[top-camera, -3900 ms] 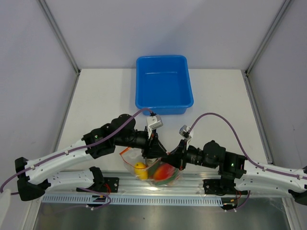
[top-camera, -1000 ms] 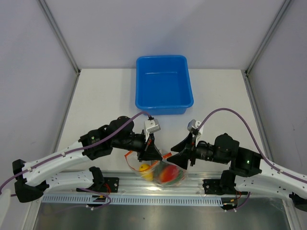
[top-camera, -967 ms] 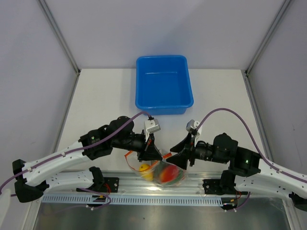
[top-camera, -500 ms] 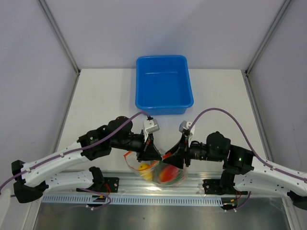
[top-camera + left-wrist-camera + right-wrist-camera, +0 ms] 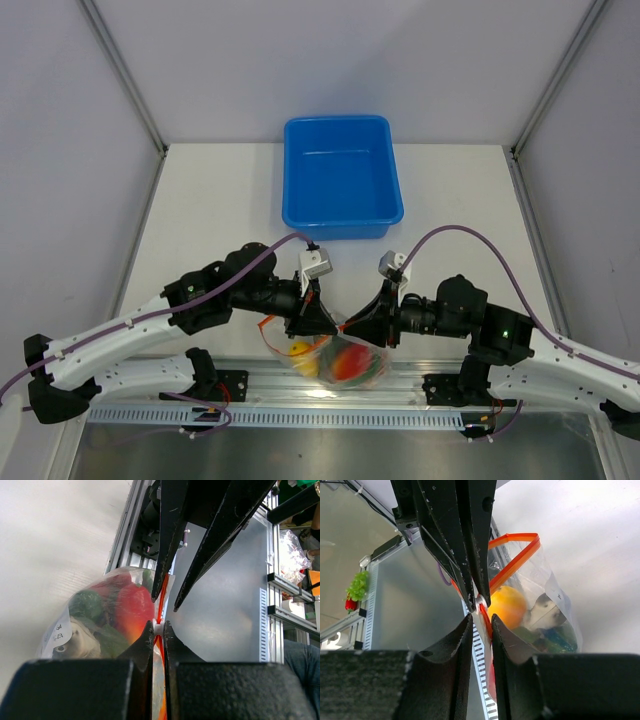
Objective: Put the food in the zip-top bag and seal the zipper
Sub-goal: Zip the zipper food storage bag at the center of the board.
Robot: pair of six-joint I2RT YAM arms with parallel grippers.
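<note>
- Left jaws are clenched on the zipper (image 5: 158, 652), pinching the thin orange-red strip flat between their tips.
- Right jaws stand narrowly apart on either side of the same strip, just beside the left ones; 1 tip lies against the strip, with a slit of background beside the other.
- The zip-top bag (image 5: 277, 342) sits between the 2 arms at the near edge of the desk (image 5: 220, 200), over the metal rail (image 5: 150, 412).
- Inside it lie the food pieces: a yellow fruit (image 5: 296, 350), a red-orange fruit (image 5: 347, 363), green bits (image 5: 87, 605) and a pale grey piece (image 5: 540, 607).
- The blue tub (image 5: 342, 178) stands well apart, farther back on the desk.
</note>
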